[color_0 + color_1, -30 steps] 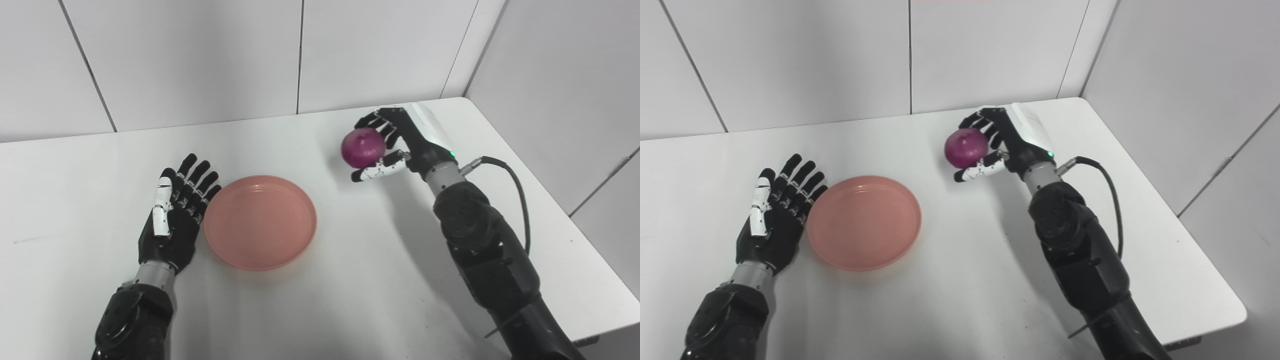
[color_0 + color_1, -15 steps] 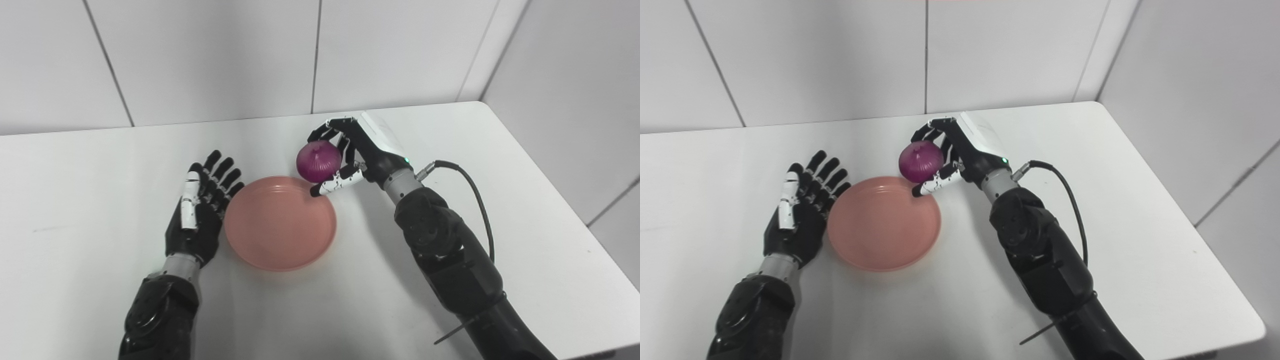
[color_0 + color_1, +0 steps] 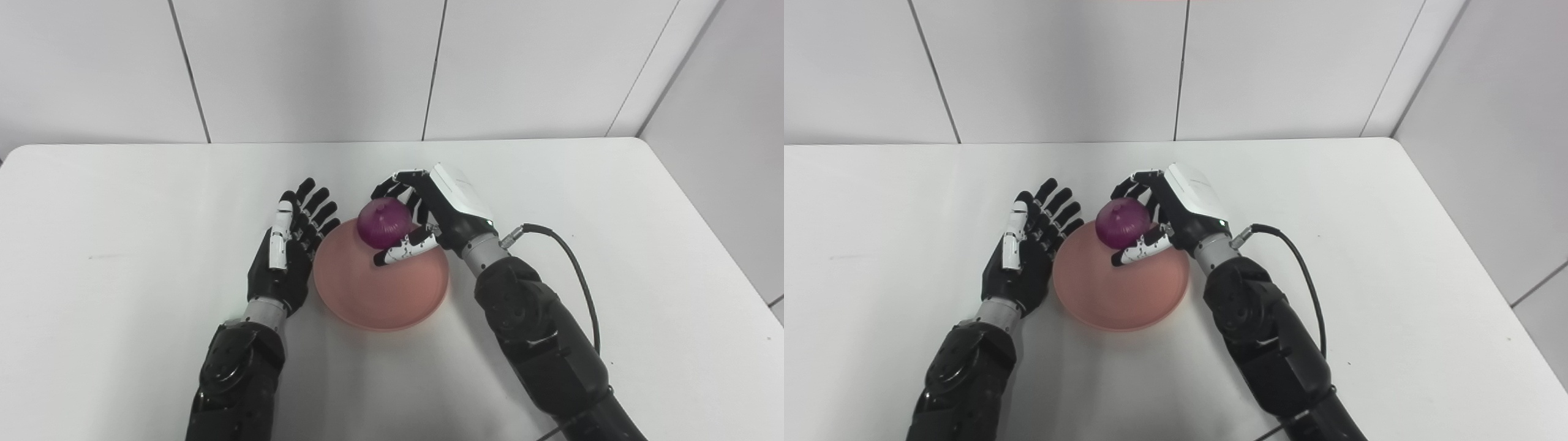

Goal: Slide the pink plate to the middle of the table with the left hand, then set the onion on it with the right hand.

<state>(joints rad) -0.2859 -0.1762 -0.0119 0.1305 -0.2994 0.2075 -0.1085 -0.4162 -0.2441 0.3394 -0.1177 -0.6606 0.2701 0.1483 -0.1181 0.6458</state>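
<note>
Onion (image 3: pixel 384 222) clamped between thumb and curled fingers of right hand (image 3: pixel 436 211), held above the 1 o'clock part of pink plate (image 3: pixel 367 300), clear of its floor as far as can be judged; plate near table (image 3: pixel 643 245) centre. Left hand (image 3: pixel 288 254) flat at plate's 9 o'clock rim, fingers straight and slightly apart, holding nothing. Judged firm, round, papery-skinned, apt to roll on release: best held across the widest girth.

White table (image 3: pixel 122 214) in a corner of pale panelled walls (image 3: pixel 306 67) with dark seams
</note>
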